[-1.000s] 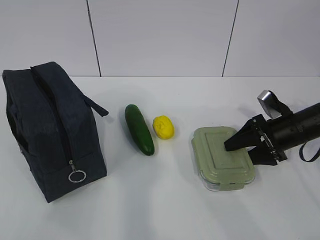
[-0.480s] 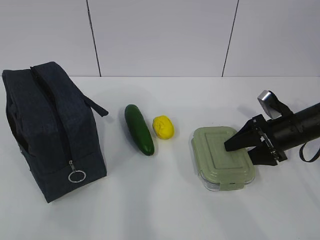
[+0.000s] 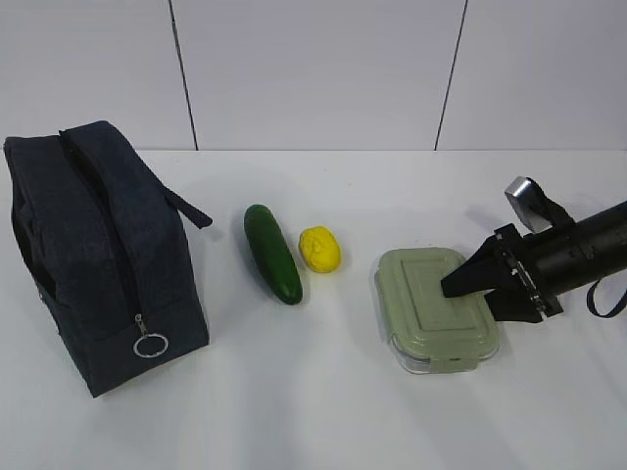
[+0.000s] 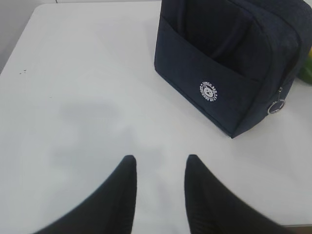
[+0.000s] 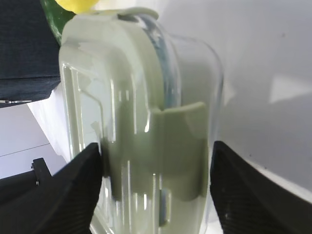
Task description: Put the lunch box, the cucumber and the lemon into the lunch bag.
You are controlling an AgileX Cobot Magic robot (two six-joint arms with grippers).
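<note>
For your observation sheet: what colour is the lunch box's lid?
Pale sage green; the lunch box lid shows best in the exterior view.

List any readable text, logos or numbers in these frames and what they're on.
Round white logo on the side of the lunch bag: a ring of lettering around a small figure, too small and blurred to read.
No other text, label or number shows on the lunch box, the cucumber, the lemon or the table in any view.
</note>
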